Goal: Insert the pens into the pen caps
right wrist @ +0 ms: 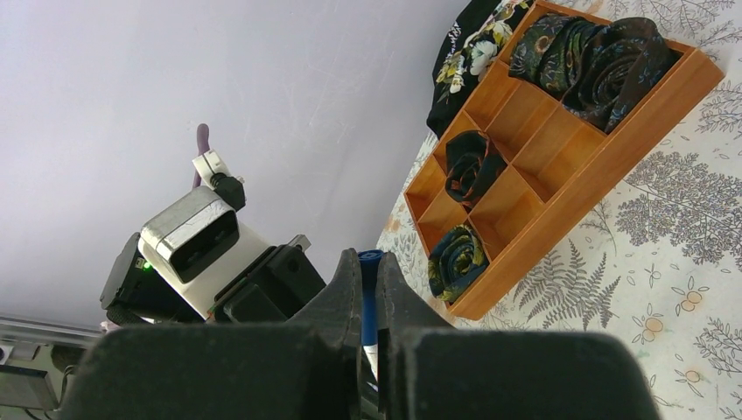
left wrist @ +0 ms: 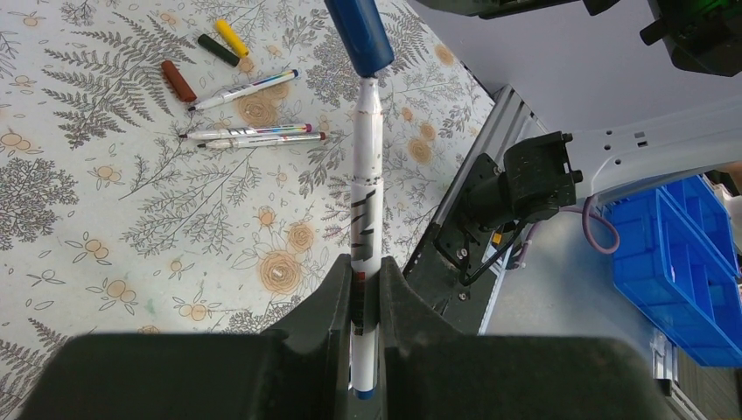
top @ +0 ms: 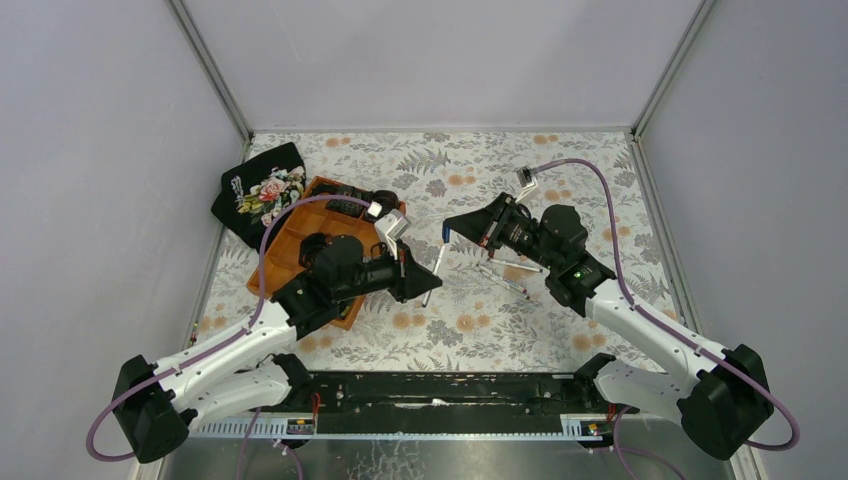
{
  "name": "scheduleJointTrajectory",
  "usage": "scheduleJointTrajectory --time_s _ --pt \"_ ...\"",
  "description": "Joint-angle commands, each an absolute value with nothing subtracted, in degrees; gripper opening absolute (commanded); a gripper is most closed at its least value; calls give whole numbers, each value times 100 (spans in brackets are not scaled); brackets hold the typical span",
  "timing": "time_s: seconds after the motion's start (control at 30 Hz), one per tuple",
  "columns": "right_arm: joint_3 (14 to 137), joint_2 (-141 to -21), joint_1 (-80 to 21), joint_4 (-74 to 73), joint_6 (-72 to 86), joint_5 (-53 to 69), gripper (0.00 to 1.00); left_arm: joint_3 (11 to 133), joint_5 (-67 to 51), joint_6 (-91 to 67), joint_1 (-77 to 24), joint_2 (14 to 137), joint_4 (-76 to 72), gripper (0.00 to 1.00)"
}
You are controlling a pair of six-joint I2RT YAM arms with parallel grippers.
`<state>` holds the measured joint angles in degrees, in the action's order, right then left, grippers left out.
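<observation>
Pen (left wrist: 366, 201) with a white barrel is clamped in the closed left end effector (left wrist: 366, 284), above the middle of the floral surface (left wrist: 87, 219). Its tip sits at the mouth of the blue cap (left wrist: 359, 35), pinched by the right end effector (right wrist: 368, 293). Right of centre, three more pens (left wrist: 249, 133) lie near a red cap (left wrist: 178, 80), black cap (left wrist: 217, 50) and yellow cap (left wrist: 232, 38).

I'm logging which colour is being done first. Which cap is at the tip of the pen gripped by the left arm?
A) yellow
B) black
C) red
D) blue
D: in the left wrist view the blue cap meets the tip of the pen clamped in the left gripper, while the red cap, black cap and yellow cap lie loose further off.
</observation>
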<state>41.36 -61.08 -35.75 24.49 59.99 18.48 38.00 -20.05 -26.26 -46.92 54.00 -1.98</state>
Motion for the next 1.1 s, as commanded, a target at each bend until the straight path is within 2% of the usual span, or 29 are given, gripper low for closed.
scheduleJointTrajectory --time_s 0.0,0.7,1.07 --pt "4140 -5960 -3621 2707 5906 1825 0 3752 -1954 -2696 -4729 5298 -681 0" --pt "3978 -5769 -3625 2784 5736 2278 0 3753 -1609 -3059 -4731 5366 -935 0" --pt "3926 -6029 -3825 2927 5299 3201 0 3871 -1176 -3329 -4730 5351 -1195 0"
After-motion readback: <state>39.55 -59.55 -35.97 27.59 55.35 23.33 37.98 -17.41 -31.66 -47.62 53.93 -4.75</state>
